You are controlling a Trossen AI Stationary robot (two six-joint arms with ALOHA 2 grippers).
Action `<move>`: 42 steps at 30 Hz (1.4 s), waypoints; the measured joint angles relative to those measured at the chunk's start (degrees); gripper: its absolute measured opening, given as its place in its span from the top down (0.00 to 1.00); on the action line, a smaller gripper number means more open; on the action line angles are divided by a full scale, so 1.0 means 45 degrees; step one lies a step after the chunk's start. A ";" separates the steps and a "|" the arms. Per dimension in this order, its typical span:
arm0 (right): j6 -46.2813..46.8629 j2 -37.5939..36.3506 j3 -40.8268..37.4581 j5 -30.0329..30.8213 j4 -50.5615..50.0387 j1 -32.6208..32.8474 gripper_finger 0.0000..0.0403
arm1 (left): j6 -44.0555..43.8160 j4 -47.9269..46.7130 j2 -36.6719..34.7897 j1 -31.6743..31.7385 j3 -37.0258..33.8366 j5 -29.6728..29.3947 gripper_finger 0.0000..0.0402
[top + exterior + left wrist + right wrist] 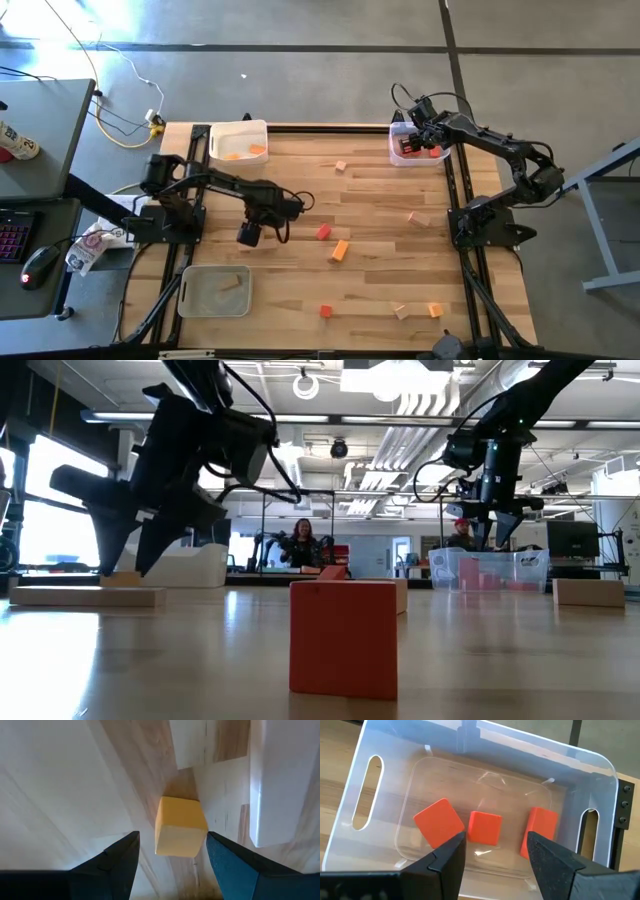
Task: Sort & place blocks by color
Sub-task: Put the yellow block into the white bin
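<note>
My left gripper (250, 236) points down over the table's left middle, open. Its fingers stand on either side of a yellowish-tan cube (180, 827) that rests flat on the wood, and I see no touch. In the low view this gripper (140, 560) hangs just above the cube (125, 578). My right gripper (412, 142) hovers open over the far-right tray (600, 775), which holds three red blocks (485, 827). Loose on the table lie a red block (323, 232), an orange one (339, 251) and a tan one (341, 166).
A far-left tray (238, 130) holds orange blocks and a near-left tray (190, 292) holds a tan one. More blocks lie near the front edge: red (326, 311), tan (400, 312), orange (435, 310). Another tan block (418, 217) lies right of centre. A pale wooden piece lies beside the cube.
</note>
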 joint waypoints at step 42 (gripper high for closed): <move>0.1141 -0.2695 0.0010 -0.2239 0.0528 0.4391 0.51 | 0.0100 0.0910 -0.3056 0.1696 -0.0002 -0.0947 0.74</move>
